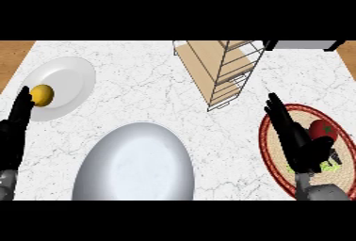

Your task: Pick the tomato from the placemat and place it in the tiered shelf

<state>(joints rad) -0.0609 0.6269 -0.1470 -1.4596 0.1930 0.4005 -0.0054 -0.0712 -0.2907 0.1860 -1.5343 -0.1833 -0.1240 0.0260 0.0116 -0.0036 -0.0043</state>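
Note:
A red tomato (pixel 324 130) with a green stem lies on a round woven placemat (pixel 278 141) with a red rim at the right of the counter. My right hand (pixel 297 143) is over the placemat just left of the tomato, fingers straight and pointing away from me, thumb reaching toward the tomato. The tiered shelf (pixel 219 70), a wire frame with wooden levels, stands at the back centre-right. My left hand (pixel 15 124) rests open at the left edge, fingers up.
A white plate (pixel 66 77) at the back left carries a yellow lemon-like fruit (pixel 42 95). A large grey oval bowl (pixel 133 164) sits at the front centre. Wooden floor shows beyond the counter's left and right edges.

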